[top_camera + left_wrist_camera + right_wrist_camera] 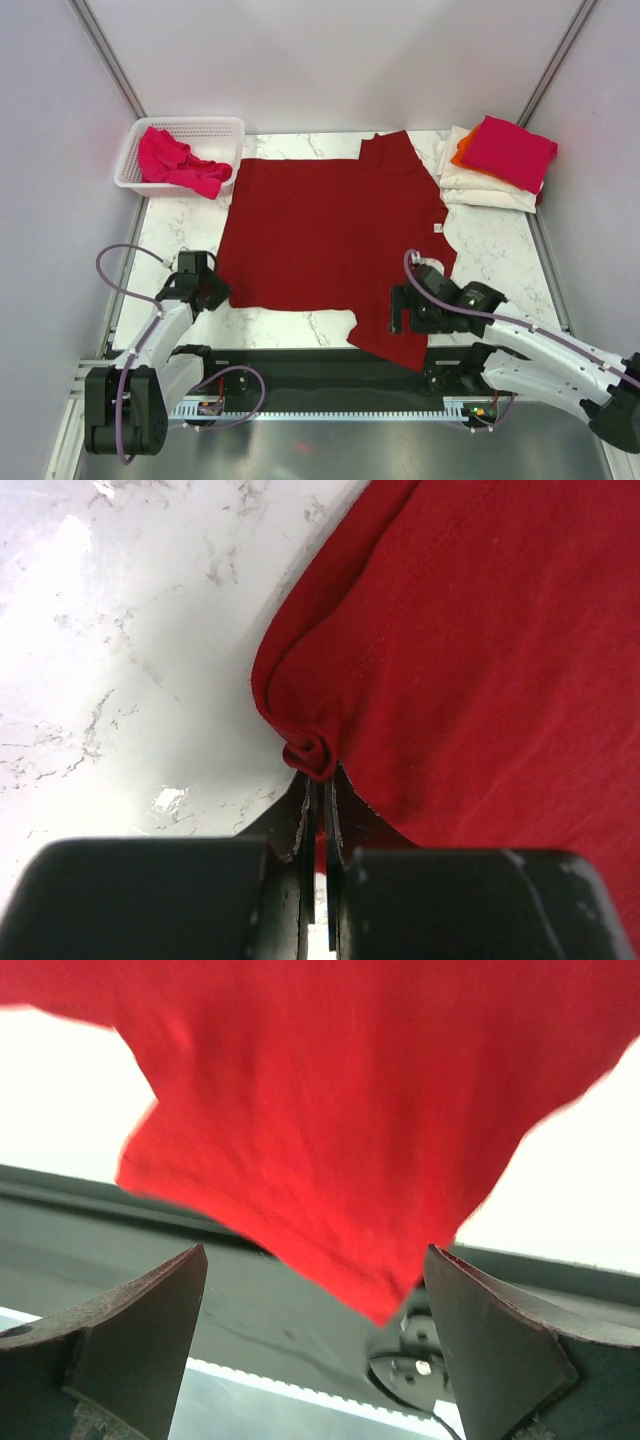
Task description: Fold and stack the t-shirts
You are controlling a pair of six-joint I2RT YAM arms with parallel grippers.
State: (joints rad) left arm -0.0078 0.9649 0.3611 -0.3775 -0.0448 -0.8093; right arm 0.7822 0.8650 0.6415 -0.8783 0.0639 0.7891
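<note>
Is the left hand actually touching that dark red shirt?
Touching. In the left wrist view, the left hand has its fingers closed together on a bunched corner of the dark red shirt, with red cloth showing between them.

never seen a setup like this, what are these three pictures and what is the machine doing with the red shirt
These are two robot arms bolted at the near edge of a marble table, each ending in a two-finger gripper. The wide picture looks down from above and behind them. The other two come from small cameras on each wrist, so each shows its own fingers.

A dark red t-shirt lies spread on the table, one sleeve hanging over the near edge. A white basket at the far left holds a pink shirt. At the far right sits a stack of folded shirts.

The left gripper is shut, pinching a bunched corner of the red shirt. The right gripper is open by the hanging sleeve, holding nothing.
</note>
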